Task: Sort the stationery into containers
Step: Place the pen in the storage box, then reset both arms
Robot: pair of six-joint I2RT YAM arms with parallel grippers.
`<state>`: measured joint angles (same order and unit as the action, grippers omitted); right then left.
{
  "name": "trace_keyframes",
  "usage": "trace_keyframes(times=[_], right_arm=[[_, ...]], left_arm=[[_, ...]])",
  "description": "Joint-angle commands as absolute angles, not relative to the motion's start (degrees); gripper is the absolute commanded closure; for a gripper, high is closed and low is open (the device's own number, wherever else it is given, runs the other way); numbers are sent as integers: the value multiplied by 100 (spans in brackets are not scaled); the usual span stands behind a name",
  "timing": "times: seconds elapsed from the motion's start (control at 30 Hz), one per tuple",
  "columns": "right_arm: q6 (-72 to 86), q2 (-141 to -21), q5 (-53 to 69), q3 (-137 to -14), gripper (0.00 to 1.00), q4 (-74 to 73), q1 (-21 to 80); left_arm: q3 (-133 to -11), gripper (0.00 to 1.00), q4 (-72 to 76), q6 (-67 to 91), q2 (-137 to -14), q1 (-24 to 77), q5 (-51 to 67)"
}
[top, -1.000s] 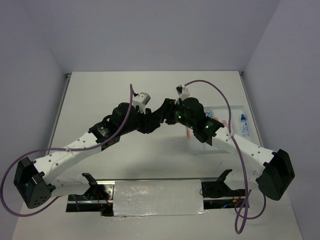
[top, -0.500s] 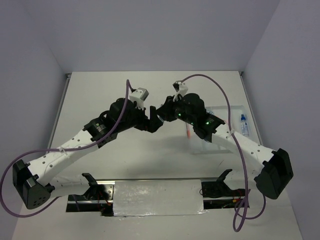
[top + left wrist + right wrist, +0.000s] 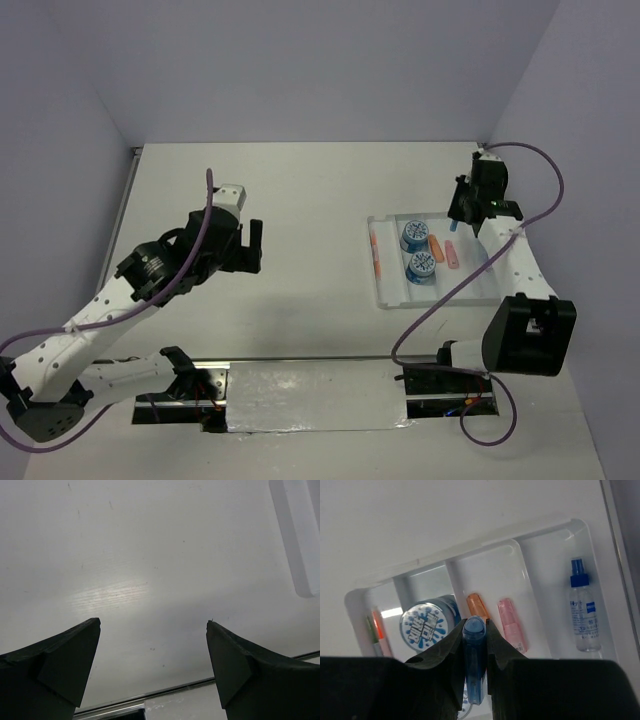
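Top view: L arm reaches over the left half of the tabletop [image 3: 320,185]. The left hand [image 3: 256,246] is spread wide w/ nothing betw its fingers, well apart from the tray [image 3: 390,296]. R arm runs along the right side, and the right hand [image 3: 455,214] hangs over the far right part of the tray. A speck of blue at its tips is the blue capsule [image 3: 452,227]. In the tray, the orange pen [image 3: 376,250] lies lengthwise in the leftmost compartment. The far roll [image 3: 413,236] and near roll [image 3: 421,267] sit one behind the other in the next compartment. The orange capsule [image 3: 435,245] and pink capsule [image 3: 451,254] lie side by side in the third, near each other but apart. The arm covers the rightmost compartment from here

Left wrist view: both black fingers stand far apart w/ only bare tabletop betw them, so the hand is released and holds nothing. A strip of tray rim shows at top right

Right wrist view: the hand is clenched on the blue capsule, pinched lengthwise betw the fingers, w/ its rounded end poking past the tips. It hangs over the tray. One roll sits just left of the tips, w/ the orange capsule straight beyond them and the pink one to its right. The bottle [image 3: 584,615], clear w/ a blue cap, lies alone in the rightmost compartment. The pen lies at the far left
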<state>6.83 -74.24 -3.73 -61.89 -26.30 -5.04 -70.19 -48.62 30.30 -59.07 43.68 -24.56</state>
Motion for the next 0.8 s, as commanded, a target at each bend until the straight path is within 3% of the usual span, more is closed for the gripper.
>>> trace_keyframes(times=[0.0, 0.1, 0.2, 0.23, 0.3, 0.47, 0.5, 0.57, 0.6, 0.67, 0.7, 0.77], right_arm=[[720, -7812, -616, -6478, 100, -2857, -694], [826, -8111, -448, -6512, 97, -2777, -791], [852, -8340, -615, -6513, 85, -2839, -791], [870, -8367, -650, -6478, 72, -2821, -800], [914, -8385, -590, -6390, 71, -2734, -800], [1002, -8315, -553, -6258, 56, -2672, -800], [1002, -8306, -641, -6249, 46, -2681, -791], [1028, -8201, -650, -6328, 41, -2820, -791], [1054, -8122, -572, -6363, 33, -2865, -800], [1125, -7666, -335, -6416, 29, -2953, -791], [1151, -7455, -160, -6425, 1, -2988, -756], [1222, -6578, 245, -6390, 0, -3032, -625]], left_arm=[[-6760, 1, -5081, 2751, -5495, 4333, -2707], [-6364, 1, -4869, 2725, -5335, 4316, -2926], [-6118, 1, -4772, 2707, -5370, 4228, -2989], [-6048, 1, -4755, 2690, -5396, 4193, -2953], [-6003, 1, -4685, 2681, -5466, 4105, -2822], [-6003, 1, -4623, 2628, -5660, 3754, -2672], [-6012, 1, -4588, 2593, -5704, 3701, -2611], [-6012, 1, -4544, 2558, -5757, 3473, -2558], [-6038, 1, -4500, 2566, -5766, 3393, -2488], [-6108, 1, -4491, 2645, -5835, 3112, -2479], [-6239, 1, -4509, 2698, -5879, 3016, -2531], [-6433, 1, -4623, 2847, -5985, 2717, -2776]])
